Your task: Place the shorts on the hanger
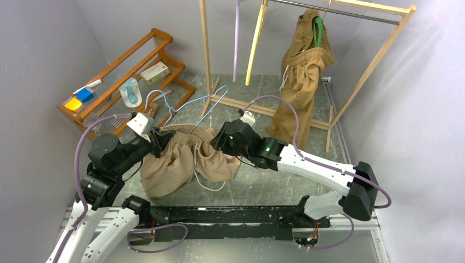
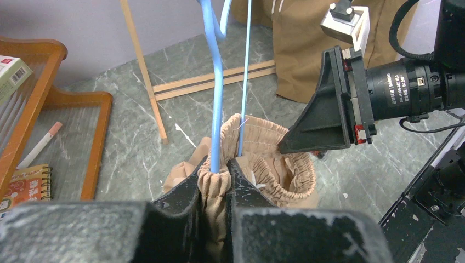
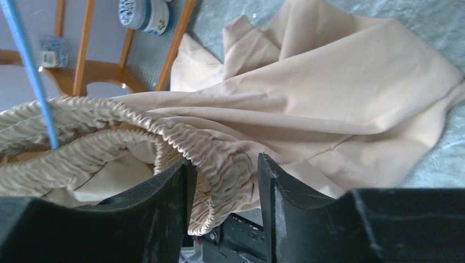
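Table [image 1: 257, 189]: grey-green marbled top, enclosed by plain pale lilac walls [image 1: 44, 49]. Shorts [image 1: 175, 164]: tan, lying crumpled at the table's centre, the waistband lifted by the left hand. Hanger [image 2: 216, 120]: light blue, one arm running down into the waistband opening, hook end towards the rear left. Left hand [image 2: 218, 175]: closed on the gathered waistband, the hanger's arm pinched in with it. Right hand [image 3: 223, 175]: closing on a fold of the waistband at the opposite side. Wooden rack [image 1: 118, 74]: rear left, carrying a box and small blue and yellow items. Wooden rail frame [image 1: 378, 60]: rear right, bearing brown shorts [image 1: 299, 82] on a green hanger [image 1: 318, 30], with a lilac hanger [image 1: 237, 44] and a yellow hanger [image 1: 254, 49] hanging beside.
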Motion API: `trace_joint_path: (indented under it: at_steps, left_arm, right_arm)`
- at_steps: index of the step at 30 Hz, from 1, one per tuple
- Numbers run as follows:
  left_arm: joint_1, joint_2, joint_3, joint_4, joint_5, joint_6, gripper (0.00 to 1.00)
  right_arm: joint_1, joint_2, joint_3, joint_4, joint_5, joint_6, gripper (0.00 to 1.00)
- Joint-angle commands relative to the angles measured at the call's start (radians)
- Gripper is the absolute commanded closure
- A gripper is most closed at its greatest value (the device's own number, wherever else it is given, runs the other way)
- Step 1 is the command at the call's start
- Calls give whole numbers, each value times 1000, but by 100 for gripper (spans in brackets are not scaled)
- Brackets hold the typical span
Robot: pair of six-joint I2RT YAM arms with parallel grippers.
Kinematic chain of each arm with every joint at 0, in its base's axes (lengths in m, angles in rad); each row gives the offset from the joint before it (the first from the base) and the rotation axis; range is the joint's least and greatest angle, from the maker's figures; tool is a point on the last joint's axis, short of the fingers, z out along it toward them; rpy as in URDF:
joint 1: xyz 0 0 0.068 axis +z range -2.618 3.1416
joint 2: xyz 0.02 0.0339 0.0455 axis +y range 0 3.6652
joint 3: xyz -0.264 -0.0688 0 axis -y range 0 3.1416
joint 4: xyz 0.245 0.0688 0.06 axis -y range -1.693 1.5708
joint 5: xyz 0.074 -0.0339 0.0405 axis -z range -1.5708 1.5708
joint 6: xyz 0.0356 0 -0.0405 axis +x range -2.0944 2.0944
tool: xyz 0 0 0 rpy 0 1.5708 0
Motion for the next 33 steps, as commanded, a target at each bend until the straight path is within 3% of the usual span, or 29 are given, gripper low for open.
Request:
trace_joint_path:
  at_steps: [1, 7, 11, 17, 23, 26, 33]
  left_arm:
    - [6, -9, 27, 66, 17, -18, 93]
    - [5, -9, 26, 78, 50, -55, 93]
    - [6, -7, 38, 77, 61, -68, 93]
    - [6, 1, 63, 3, 147, 8, 93]
    - [6, -14, 48, -80, 218, 103, 93]
    - [5, -16, 49, -97, 253, 128, 93]
    - [7, -36, 61, -192, 320, 276, 93]
  right_arm:
    - [8, -5, -32, -64, 99, 69, 55]
    - [7, -52, -102, -11, 111, 33, 73]
    - [-2, -65, -95, -23, 112, -5, 100]
    - [-61, -176, -122, -36, 137, -108, 100]
    - [-298, -313, -126, -60, -33, -275, 100]
    - [-386, -322, -89, -104, -117, -323, 100]
    - [-441, -303, 14, -168, -159, -386, 100]
